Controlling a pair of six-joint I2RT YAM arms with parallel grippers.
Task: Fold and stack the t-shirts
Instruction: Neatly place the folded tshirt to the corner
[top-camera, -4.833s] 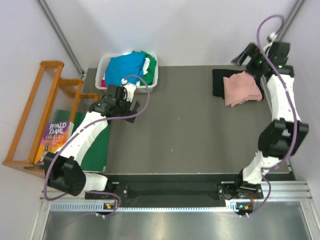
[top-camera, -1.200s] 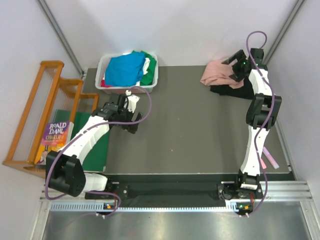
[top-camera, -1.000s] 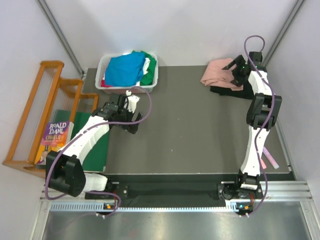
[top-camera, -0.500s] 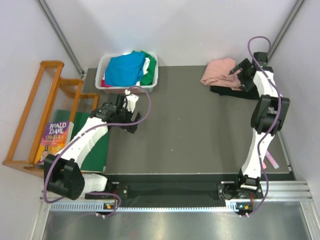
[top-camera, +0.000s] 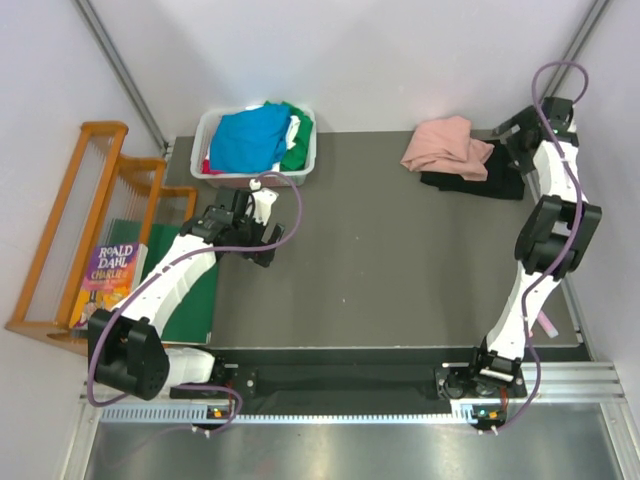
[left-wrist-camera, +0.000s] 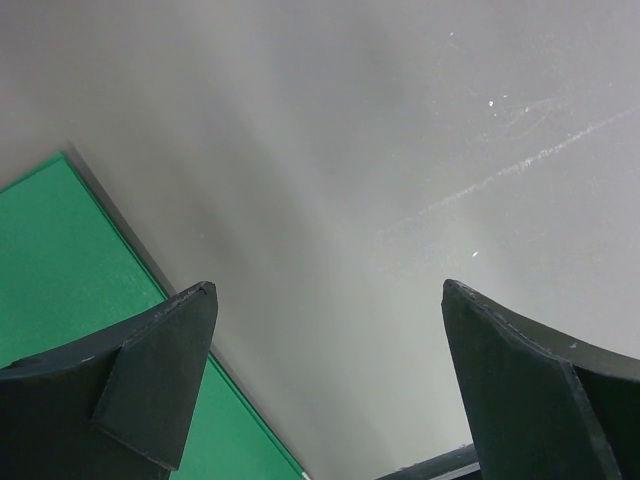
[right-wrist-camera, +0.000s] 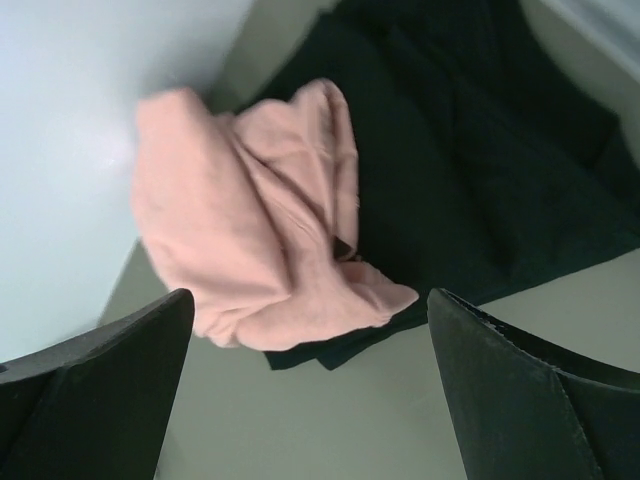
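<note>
A crumpled dusty-pink t-shirt (top-camera: 444, 143) lies at the table's far right, partly on a folded black t-shirt (top-camera: 488, 174). Both also show in the right wrist view, the pink one (right-wrist-camera: 250, 215) over the black one (right-wrist-camera: 470, 170). My right gripper (top-camera: 512, 134) is open and empty, just right of the pile and above it (right-wrist-camera: 310, 350). More t-shirts, blue (top-camera: 247, 135), green (top-camera: 297, 140), white and red, fill a white basket (top-camera: 305, 171) at the far left. My left gripper (top-camera: 262, 238) is open and empty over bare table (left-wrist-camera: 330, 330).
A flat dark-green board (top-camera: 195, 292) lies along the table's left edge and shows under the left fingers (left-wrist-camera: 60, 270). A wooden rack (top-camera: 80, 220) with a book (top-camera: 110, 268) stands on the table's left end. A pink object (top-camera: 545, 322) lies at the right edge.
My right gripper has let go of the pink t-shirt and drawn back to the right; the shirt now lies crumpled, shifted left off the black one. The left arm has barely moved.
</note>
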